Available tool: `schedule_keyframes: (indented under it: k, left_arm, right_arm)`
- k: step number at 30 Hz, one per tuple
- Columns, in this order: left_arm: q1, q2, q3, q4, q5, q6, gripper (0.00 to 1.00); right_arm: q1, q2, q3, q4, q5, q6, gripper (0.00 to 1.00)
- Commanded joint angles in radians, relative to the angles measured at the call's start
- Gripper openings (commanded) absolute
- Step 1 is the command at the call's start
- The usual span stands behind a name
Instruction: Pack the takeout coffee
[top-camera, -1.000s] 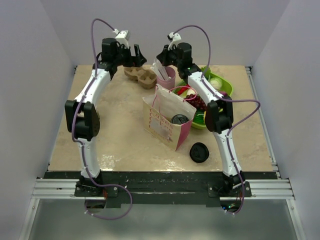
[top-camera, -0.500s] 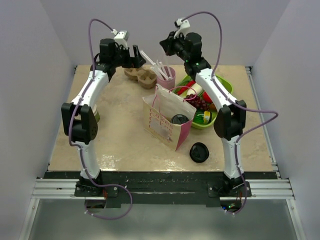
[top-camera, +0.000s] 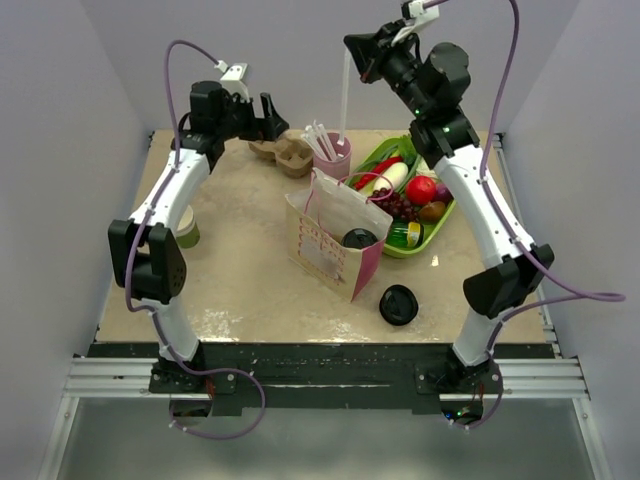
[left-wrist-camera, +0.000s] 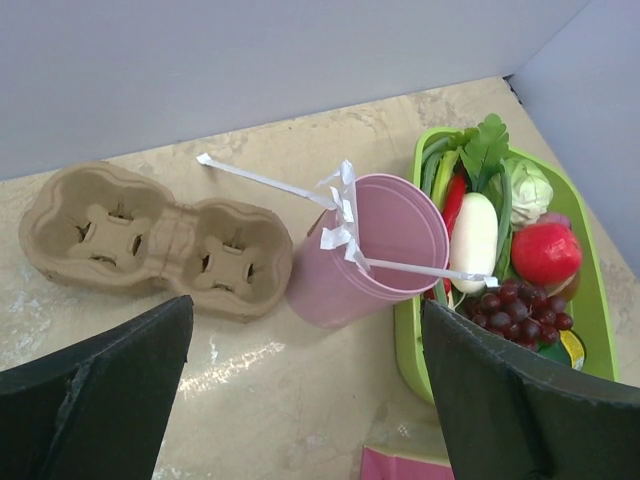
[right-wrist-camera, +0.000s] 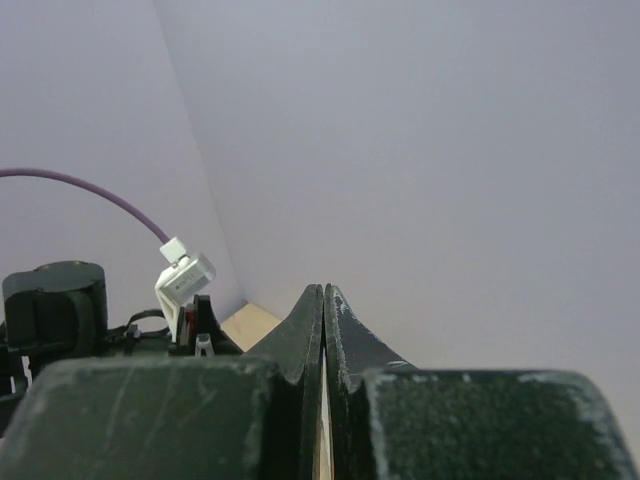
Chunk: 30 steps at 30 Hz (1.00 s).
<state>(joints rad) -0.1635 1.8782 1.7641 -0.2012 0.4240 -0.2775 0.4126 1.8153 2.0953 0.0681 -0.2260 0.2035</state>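
Note:
The takeout coffee (top-camera: 358, 238) stands inside the open pink bag (top-camera: 330, 245) at mid-table; only its round black lid shows. My right gripper (top-camera: 352, 46) is raised high over the back of the table, shut on a white wrapped straw (top-camera: 344, 95) that hangs down toward the pink cup (top-camera: 333, 156). In the right wrist view the jaws (right-wrist-camera: 323, 292) are pressed together with a pale sliver between them. My left gripper (top-camera: 274, 114) hovers open above the cardboard cup carrier (top-camera: 283, 153), nothing between its fingers (left-wrist-camera: 95, 395).
The pink cup (left-wrist-camera: 370, 250) holds more wrapped straws beside the carrier (left-wrist-camera: 150, 240). A green tray (top-camera: 447, 215) of vegetables and fruit lies right of the bag. A loose black lid (top-camera: 399, 305) lies near the front. A lidless green cup (top-camera: 187, 233) stands behind the left arm.
My right arm has risen and swung right, drawing one straw up from the pink cup. The left arm has shifted slightly left and stays open.

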Motion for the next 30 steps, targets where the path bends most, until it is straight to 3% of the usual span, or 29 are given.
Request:
schedule_keyframes:
  k: [1,7,11,24,30]
  left_arm:
    - [0.009,-0.068,-0.034,0.039,0.007,-0.014,1.0]
    - [0.009,-0.088,-0.069,0.034,0.001,-0.031,1.0]
    - [0.009,-0.113,-0.123,0.045,-0.01,-0.054,1.0]
    - [0.009,-0.214,-0.232,0.049,-0.04,-0.086,1.0]
    - [0.009,-0.243,-0.273,0.045,-0.073,-0.084,1.0]
  right_arm:
    - [0.005,-0.076,-0.027,0.019,-0.048,-0.013,0.0]
    - [0.009,-0.195,-0.087,0.064,-0.234,0.088,0.0]
    - [0.037,-0.261,-0.153,0.064,-0.277,0.105,0.0]
    - [0.13,-0.274,-0.379,0.075,-0.25,0.111,0.0]
    - [0.135,-0.297,-0.579,0.223,-0.259,0.191,0.0]
